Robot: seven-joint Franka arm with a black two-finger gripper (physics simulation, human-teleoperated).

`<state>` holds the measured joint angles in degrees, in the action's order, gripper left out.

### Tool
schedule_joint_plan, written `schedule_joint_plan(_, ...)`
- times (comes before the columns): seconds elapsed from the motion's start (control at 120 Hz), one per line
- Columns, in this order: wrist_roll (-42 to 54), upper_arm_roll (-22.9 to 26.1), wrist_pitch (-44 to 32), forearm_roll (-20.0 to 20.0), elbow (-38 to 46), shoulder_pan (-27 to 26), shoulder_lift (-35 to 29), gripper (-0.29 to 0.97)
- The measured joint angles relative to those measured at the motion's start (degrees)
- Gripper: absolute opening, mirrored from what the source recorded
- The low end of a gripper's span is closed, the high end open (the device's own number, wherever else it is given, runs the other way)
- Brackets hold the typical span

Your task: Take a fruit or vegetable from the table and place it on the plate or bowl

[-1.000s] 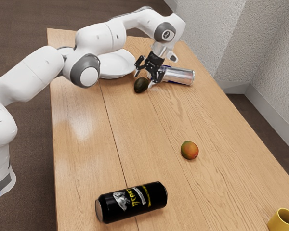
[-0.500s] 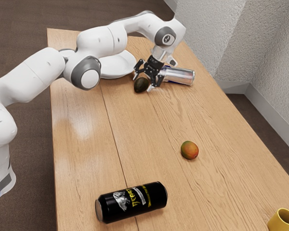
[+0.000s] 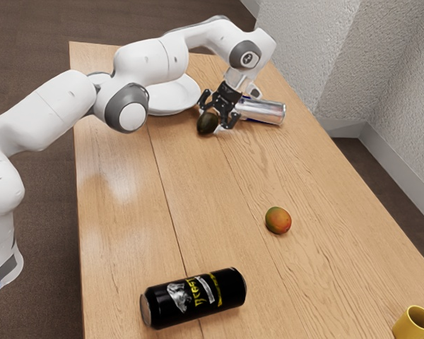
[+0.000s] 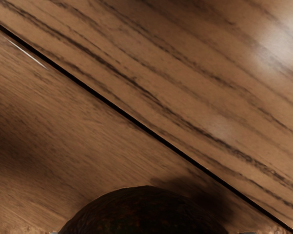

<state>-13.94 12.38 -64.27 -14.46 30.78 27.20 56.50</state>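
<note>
Avocado (image 3: 208, 123) looks to be the chosen fruit. It lies on the table (image 3: 127, 212) in the upper middle of the exterior view, just right of the white plate (image 3: 177, 99) and just left of a silver can (image 3: 263, 111) on its side. The gripper (image 3: 215, 113) hangs low over it with its fingers spread wide, one on each side, and I cannot see them pressing it yet. I'd call this the grasp step. Next it needs to settle, close squarely on the rounded skin, lift, and carry a short way left to the plate without knocking the can.

The exterior view also gives the mango (image 3: 278, 220) at centre right, well apart. The wrist view adds the avocado's dark, pebbled top (image 4: 144, 212) right under the hand, and a board seam (image 4: 136, 126) beyond it.
</note>
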Motion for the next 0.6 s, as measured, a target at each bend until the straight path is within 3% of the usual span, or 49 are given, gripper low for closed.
schedule_joint_plan(0.167,0.0,-0.2,2.5,-1.2,2.3,-2.8,-6.3,0.38)
schedule_joint_plan(0.333,-0.4,-0.5,3.7,-1.3,23.1,-4.1,-27.9,0.39)
schedule_joint_plan(0.442,0.0,-1.1,-0.9,-0.1,41.7,-0.3,-41.1,0.39)
schedule_joint_plan(0.6,3.4,-1.7,-10.6,2.6,52.2,7.7,-46.3,0.38)
